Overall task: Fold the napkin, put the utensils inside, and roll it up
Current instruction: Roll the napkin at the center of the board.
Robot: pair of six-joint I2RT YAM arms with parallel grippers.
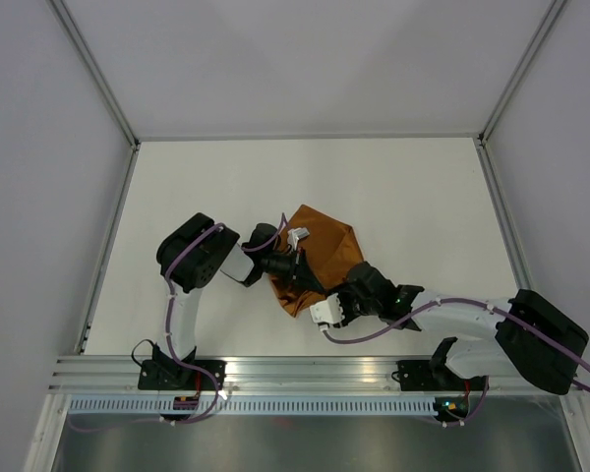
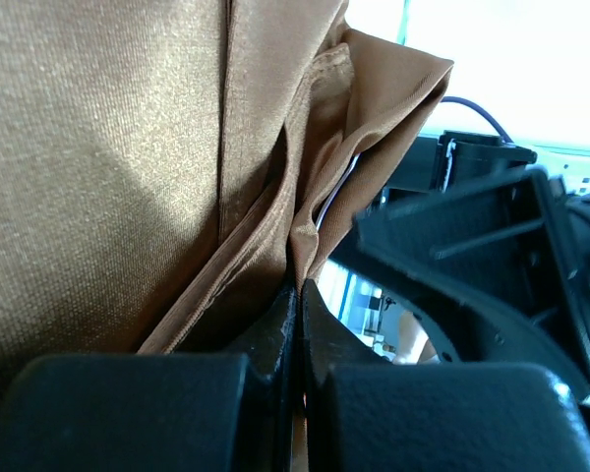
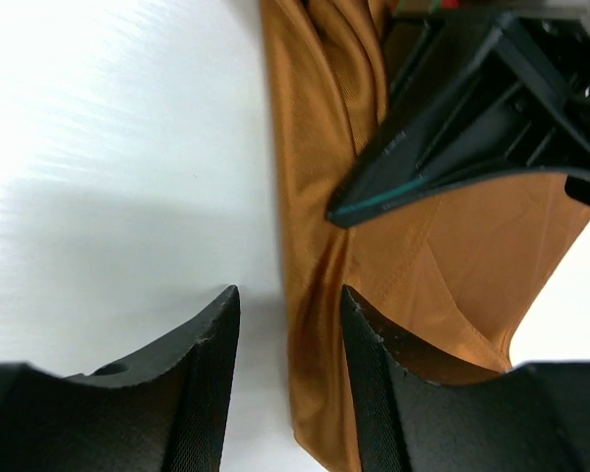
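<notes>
Left tool (image 2: 297,295) grips a napkin (image 1: 323,248) fold — right tool (image 3: 287,307), spread, empty, just beside it over the bench (image 1: 403,197).

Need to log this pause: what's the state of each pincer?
Left pincer: closed on the napkin.
Right pincer: open, holding nothing.

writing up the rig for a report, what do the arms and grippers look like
Both arms match: left arm and right arm have white link tubes, bulky black joint housings and a purple cable looped alongside. The left gripper and right gripper have black, grainy, tapering fingers.
</notes>
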